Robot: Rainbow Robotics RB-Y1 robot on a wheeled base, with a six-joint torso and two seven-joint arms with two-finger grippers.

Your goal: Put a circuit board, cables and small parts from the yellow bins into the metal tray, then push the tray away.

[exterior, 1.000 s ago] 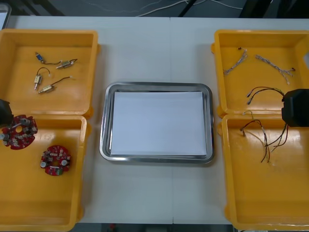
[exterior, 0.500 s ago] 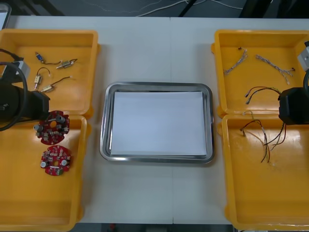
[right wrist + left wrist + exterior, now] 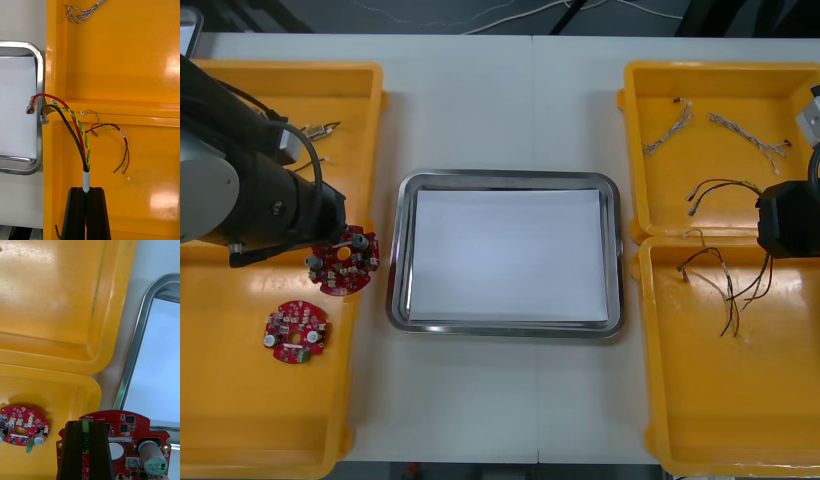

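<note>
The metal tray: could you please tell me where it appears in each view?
Front view: metal tray mid-table, between the yellow bins.
Left wrist view: its rim beside the circuit board held by the left gripper.
Right wrist view: its rim beside the cables held by the right gripper.
Shared landmark: its white inside.

Left gripper [image 3: 85,424] tight on a circuit board [image 3: 129,427], right gripper [image 3: 86,189] tight on cables [image 3: 86,179].

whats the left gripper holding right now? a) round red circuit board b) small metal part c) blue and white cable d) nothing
a: the left gripper is shut on a round red circuit board, held close to the metal tray.
</note>
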